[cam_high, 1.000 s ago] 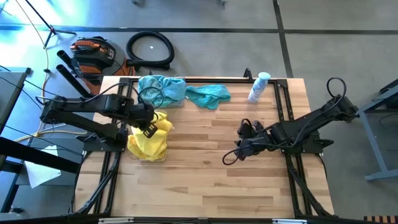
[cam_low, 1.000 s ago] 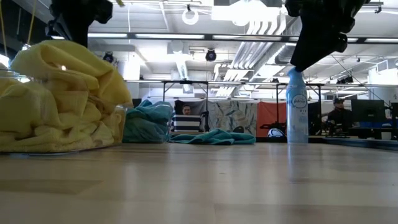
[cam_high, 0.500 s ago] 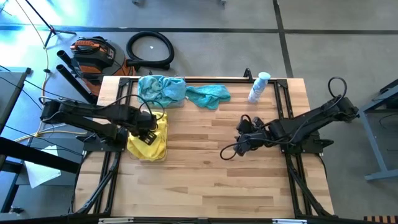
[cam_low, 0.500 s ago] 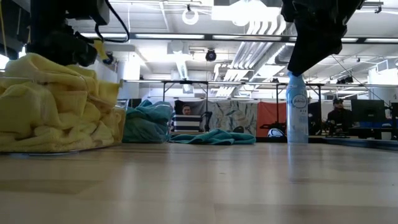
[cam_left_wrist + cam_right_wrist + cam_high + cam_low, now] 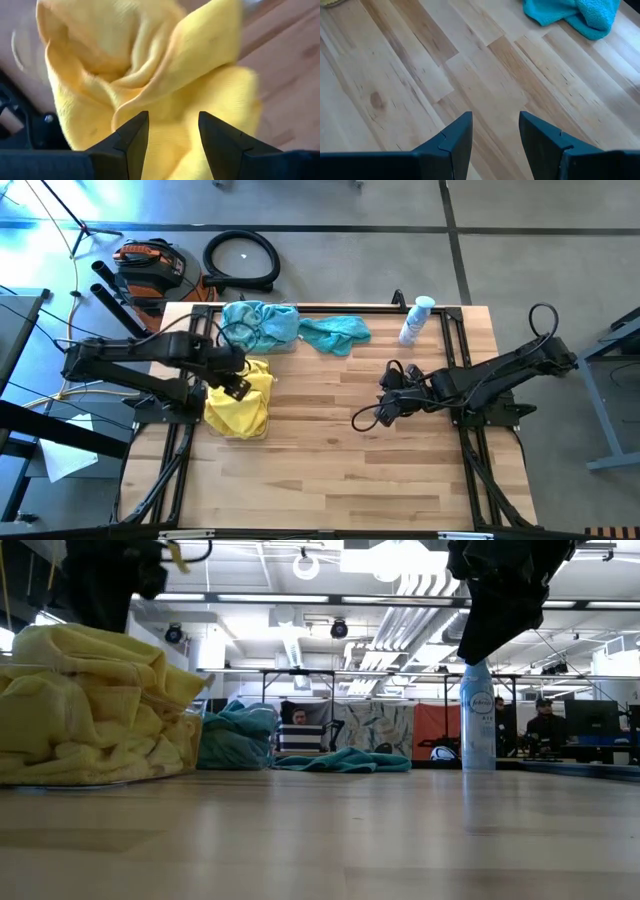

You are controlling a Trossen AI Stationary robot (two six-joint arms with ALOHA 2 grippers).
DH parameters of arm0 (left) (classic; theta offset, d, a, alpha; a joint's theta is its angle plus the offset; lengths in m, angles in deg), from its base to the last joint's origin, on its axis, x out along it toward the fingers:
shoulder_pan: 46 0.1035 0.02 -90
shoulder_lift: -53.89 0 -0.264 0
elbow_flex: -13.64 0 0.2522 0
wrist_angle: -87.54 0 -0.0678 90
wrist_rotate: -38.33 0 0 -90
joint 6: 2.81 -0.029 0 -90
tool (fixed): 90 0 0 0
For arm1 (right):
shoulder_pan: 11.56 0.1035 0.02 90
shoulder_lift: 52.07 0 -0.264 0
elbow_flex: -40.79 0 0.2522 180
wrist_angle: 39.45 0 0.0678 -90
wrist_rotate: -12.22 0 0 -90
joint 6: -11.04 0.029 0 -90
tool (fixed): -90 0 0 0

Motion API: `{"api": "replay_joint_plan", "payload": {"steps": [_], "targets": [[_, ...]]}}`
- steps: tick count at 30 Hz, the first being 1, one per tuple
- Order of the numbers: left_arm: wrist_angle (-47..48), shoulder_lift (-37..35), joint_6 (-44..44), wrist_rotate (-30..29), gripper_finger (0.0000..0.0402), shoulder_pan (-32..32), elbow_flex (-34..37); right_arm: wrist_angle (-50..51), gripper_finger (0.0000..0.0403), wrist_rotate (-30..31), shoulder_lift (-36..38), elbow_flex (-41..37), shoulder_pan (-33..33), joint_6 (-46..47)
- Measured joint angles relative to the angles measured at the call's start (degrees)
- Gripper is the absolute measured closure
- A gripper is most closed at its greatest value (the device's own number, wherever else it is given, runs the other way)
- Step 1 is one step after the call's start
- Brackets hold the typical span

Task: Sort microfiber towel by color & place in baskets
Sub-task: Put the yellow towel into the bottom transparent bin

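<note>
Yellow microfiber towels (image 5: pixel 240 410) (image 5: pixel 90 700) are heaped in a clear basket (image 5: pixel 243 433) at the table's left. My left gripper (image 5: pixel 237 387) (image 5: pixel 172 117) hangs open just above the heap, clear of it in the low view. Teal towels (image 5: pixel 258 323) (image 5: pixel 238 732) fill a second basket (image 5: pixel 288 346) at the far left. One loose teal towel (image 5: pixel 335 333) (image 5: pixel 575 12) lies flat on the wood beside that basket. My right gripper (image 5: pixel 388 406) (image 5: pixel 495 117) hovers open over bare wood right of the middle, with nothing between its fingers.
A white-and-blue spray bottle (image 5: pixel 415 320) (image 5: pixel 477 720) stands near the far right edge. Bare wood covers the table's middle and near half. A black hose (image 5: pixel 241 260) and an orange tool (image 5: pixel 150 265) lie on the floor beyond the far edge. People sit in the room behind (image 5: pixel 298 720).
My left gripper went down onto the yellow heap with a yellow towel, let it go there, and has come up again. That towel now lies on top of the heap in the basket. My right gripper has drifted a little toward the table's far edge.
</note>
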Motion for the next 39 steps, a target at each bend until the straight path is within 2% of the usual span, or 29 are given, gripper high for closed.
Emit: {"api": "replay_joint_plan", "payload": {"steps": [6,12,16,18,21,26,29,34,39], "targets": [[-0.24,-0.27,0.29,-0.43,0.0241,-2.66,-5.56,0.0,0.0247,-0.03,-0.02,0.0,0.0,-0.02],[-1.28,0.69,11.99,-0.57,0.0241,-11.5,-4.71,-0.02,0.0247,-0.04,-0.02,0.0,0.0,0.14],[-1.5,2.48,17.89,-5.58,0.0241,-15.9,0.21,0.0,0.0247,-0.02,-0.04,0.0,0.0,0.14],[-2.22,3.48,18.53,-5.84,0.0241,-16.2,4.21,0.0,0.0247,-0.02,-0.04,0.0,0.0,0.14],[-8.5,4.15,18.56,-5.02,0.0241,-15.61,11.35,-0.09,0.0247,-0.01,-0.04,0.0,0.0,0.14],[-24.35,4.17,20.98,-0.75,0.0241,-14.22,23.94,-0.06,0.0247,0.0,-0.04,0.0,0.0,0.14],[-28.39,4.02,24.68,1.57,0.0241,-13.54,27.68,-0.04,0.0247,0.02,-0.04,0.0,-0.04,0.14],[-27.3,3.62,26.0,1.92,0.0241,-13.55,26.54,0.02,0.0247,0.07,-0.04,0.0,-0.04,-0.23],[-20.84,3.26,26.61,1.5,0.0241,-13.55,20.5,0.08,0.0247,0.08,-0.04,0.0,-0.04,-0.27]]}}
